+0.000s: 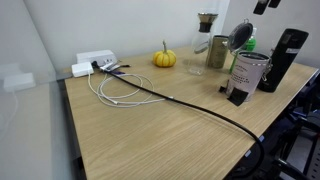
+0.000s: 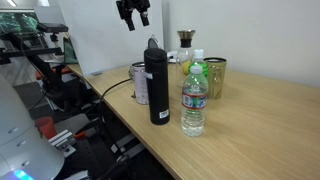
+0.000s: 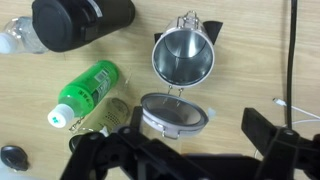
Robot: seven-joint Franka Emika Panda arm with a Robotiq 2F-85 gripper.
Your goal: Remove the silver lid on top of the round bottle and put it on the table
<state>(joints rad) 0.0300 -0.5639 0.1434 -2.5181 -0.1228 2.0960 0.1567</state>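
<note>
Overhead, the gripper [image 2: 135,20] hangs, jaws wide, holding nothing.
At four o'clock from it, the round bottle [image 2: 185,50] stands on the table [image 2: 260,130].

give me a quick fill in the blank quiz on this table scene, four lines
1. The small pumpkin on the table is ___ in colour.
2. The gripper hangs ___ the table, holding nothing.
3. The tall flask is ___ in colour.
4. In the wrist view, the tin has its hinged lid swung ___.

Missing words: yellow; above; black; open.
</note>
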